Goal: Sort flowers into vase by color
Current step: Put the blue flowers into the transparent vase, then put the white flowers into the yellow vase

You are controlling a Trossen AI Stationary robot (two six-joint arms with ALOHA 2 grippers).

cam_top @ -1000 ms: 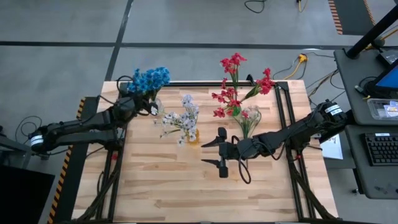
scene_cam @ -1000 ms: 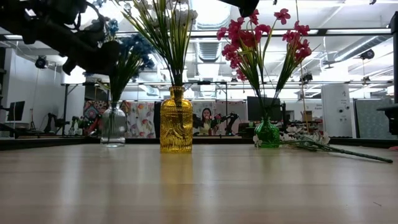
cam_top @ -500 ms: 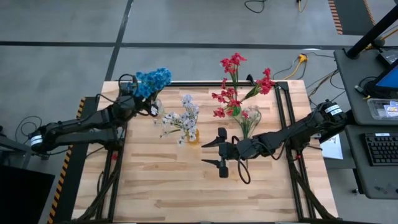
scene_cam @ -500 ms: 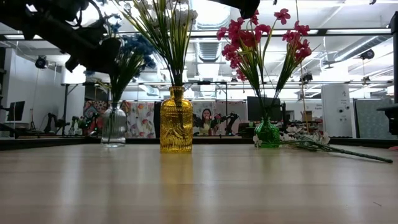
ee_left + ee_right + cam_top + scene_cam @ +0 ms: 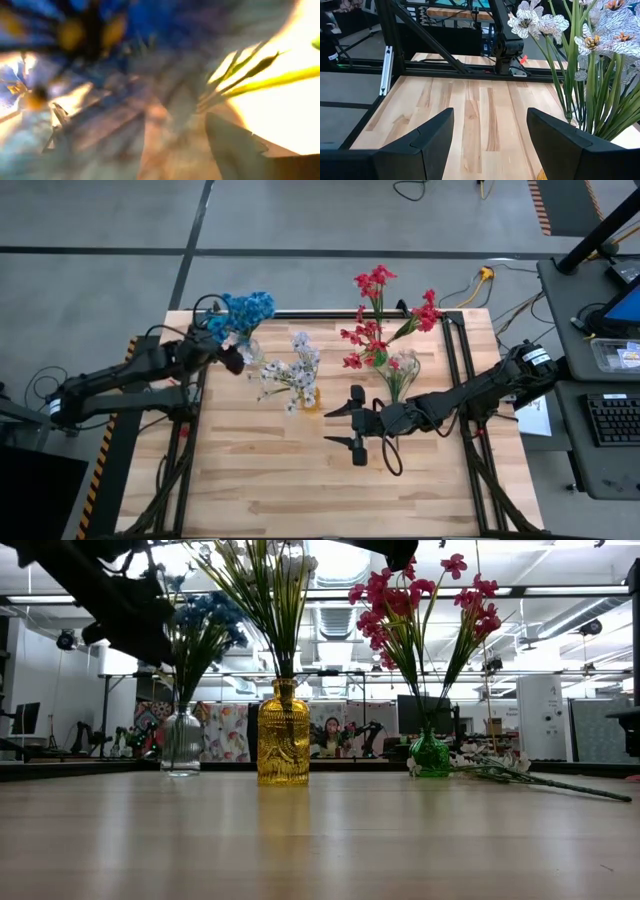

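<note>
Blue flowers [image 5: 243, 310] stand with their stems in a clear vase [image 5: 182, 745] at the far left. My left gripper [image 5: 232, 360] hovers open just left of their stems, high above the table [image 5: 140, 635]; its wrist view is a blur of blue blossoms [image 5: 100, 30]. White flowers [image 5: 295, 370] stand in a yellow vase [image 5: 283, 745], and red flowers [image 5: 375, 330] in a green vase [image 5: 431, 755]. One white sprig [image 5: 510, 775] lies flat on the table beside the green vase. My right gripper [image 5: 345, 427] waits open mid-table, near the yellow vase.
Black frame rails [image 5: 455, 360] run along the table's left, right and far edges. Bare wood [image 5: 300, 480] fills the near half of the table. The three vases stand in a row across the far half.
My left gripper has begun to open beside the blue flowers' stems, shifting only a little. The blue flowers stay standing in the clear vase.
</note>
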